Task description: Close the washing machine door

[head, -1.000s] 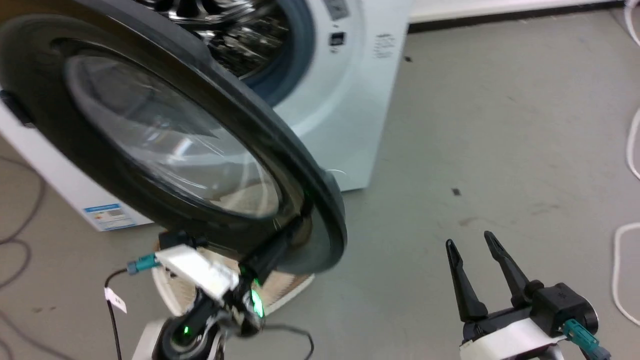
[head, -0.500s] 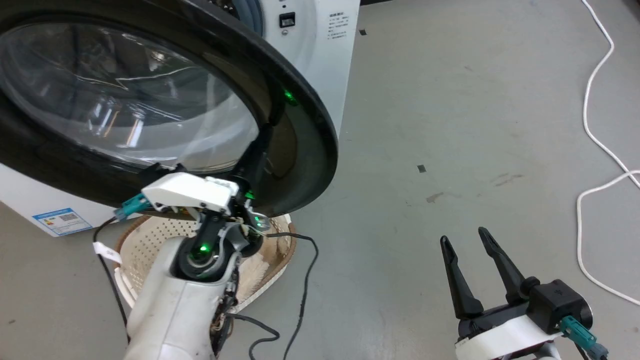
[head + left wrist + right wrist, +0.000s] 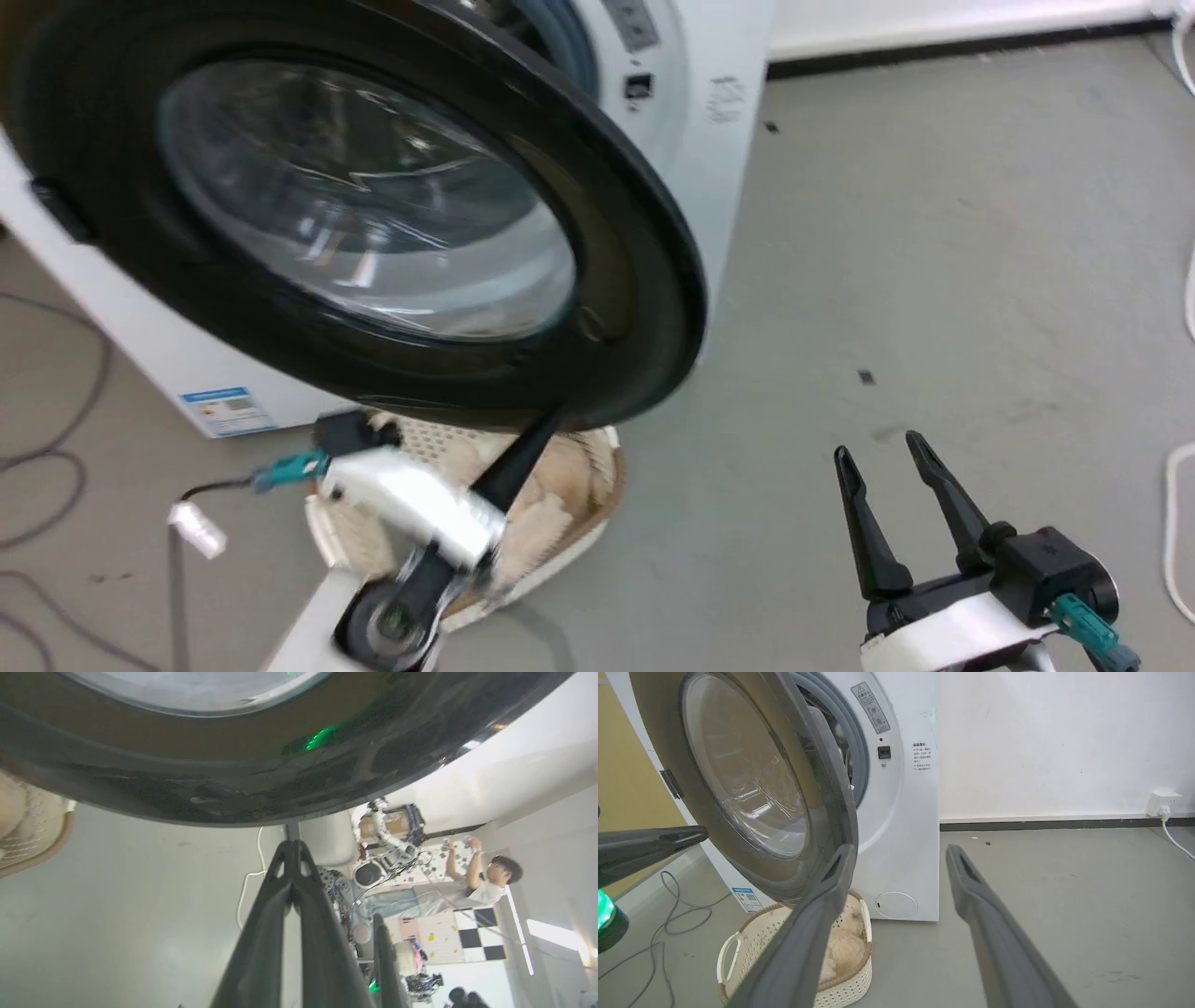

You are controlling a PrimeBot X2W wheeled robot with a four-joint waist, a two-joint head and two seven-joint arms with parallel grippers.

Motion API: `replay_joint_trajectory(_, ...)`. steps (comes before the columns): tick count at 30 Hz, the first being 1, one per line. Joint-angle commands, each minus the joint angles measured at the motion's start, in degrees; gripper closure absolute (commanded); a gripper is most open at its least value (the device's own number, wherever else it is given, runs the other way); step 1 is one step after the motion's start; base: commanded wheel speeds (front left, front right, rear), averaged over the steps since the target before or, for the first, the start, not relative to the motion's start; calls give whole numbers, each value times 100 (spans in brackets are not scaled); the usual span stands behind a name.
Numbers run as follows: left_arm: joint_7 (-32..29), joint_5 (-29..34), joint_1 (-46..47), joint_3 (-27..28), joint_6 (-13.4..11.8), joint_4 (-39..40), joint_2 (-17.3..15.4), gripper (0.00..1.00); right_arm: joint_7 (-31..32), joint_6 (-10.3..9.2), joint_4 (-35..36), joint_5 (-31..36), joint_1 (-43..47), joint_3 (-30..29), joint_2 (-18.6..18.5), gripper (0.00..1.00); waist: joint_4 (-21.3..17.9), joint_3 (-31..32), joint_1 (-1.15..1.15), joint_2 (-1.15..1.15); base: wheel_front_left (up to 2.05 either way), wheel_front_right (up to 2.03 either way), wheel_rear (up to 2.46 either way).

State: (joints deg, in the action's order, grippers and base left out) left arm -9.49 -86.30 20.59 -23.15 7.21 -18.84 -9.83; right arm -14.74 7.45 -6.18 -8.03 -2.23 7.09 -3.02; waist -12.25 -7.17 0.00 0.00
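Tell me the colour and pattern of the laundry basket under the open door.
The laundry basket is cream, its wall perforated with small holes. The right wrist view shows it best.

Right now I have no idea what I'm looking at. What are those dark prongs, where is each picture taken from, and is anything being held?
This is a wheeled robot with two arms; the dark prongs are its grippers. One picture looks down from its head, the other two from cameras on its wrists. Before it stands a white washing machine with its round door partly open; a cream basket sits on the grey floor below the door. The left gripper is shut on nothing, its tip right at the door's lower black rim, seemingly to push it closed. The right gripper hangs open and empty above the floor, apart from the door.
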Motion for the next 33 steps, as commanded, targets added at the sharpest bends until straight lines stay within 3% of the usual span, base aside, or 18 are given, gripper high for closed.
replay_joint_trajectory(1,56,208,-163,-75,26,98,-194,100,-26,3,-16,37,62,-20,14,0,224,197,0,0,0,0,0)
replay_joint_trajectory(4,441,893,-443,-304,26,331,-670,100,-26,3,-33,65,112,-45,14,0,428,356,0,0,0,0,0)
replay_joint_trajectory(8,1266,2284,-554,-662,26,384,-1419,100,-26,3,-49,84,185,-58,14,0,673,545,0,0,0,0,0)
replay_joint_trajectory(10,1775,2785,-574,-649,-19,303,-1596,100,-26,3,-56,88,225,-55,14,0,775,630,0,0,0,0,0)
replay_joint_trajectory(13,2301,3426,-606,-506,-306,279,-1746,100,-26,3,-46,97,271,-49,14,0,904,712,0,0,0,0,0)
replay_joint_trajectory(16,2435,3978,-744,-178,-620,492,-1718,100,-26,3,-27,106,300,-49,14,0,1008,758,0,0,0,0,0)
replay_joint_trajectory(20,2445,5012,-1205,682,-925,1277,-1395,100,-26,3,2,123,316,-22,14,0,1089,781,0,0,0,0,0)
replay_joint_trajectory(23,2447,5742,-1710,1034,-971,1710,-1129,100,-26,3,16,126,327,-2,14,0,1117,798,0,0,0,0,0)
replay_joint_trajectory(27,2447,6249,-2242,1368,-902,2029,-694,100,-26,3,27,123,342,39,14,0,1152,800,0,0,0,0,0)
replay_joint_trajectory(28,2447,6365,-2354,1383,-849,2031,-630,97,-26,3,25,121,347,54,14,0,1158,799,0,0,0,0,0)
replay_joint_trajectory(29,2447,6474,-2449,1383,-804,2016,-569,62,-26,3,22,119,351,66,14,0,1166,798,0,0,0,0,0)
replay_joint_trajectory(30,2448,6557,-2527,1377,-750,1991,-503,0,-26,3,18,115,356,76,14,0,1173,797,0,0,0,0,0)
replay_joint_trajectory(33,2448,6791,-2677,1371,-630,1887,-337,0,-26,3,10,98,369,88,14,0,1199,784,0,0,0,0,0)
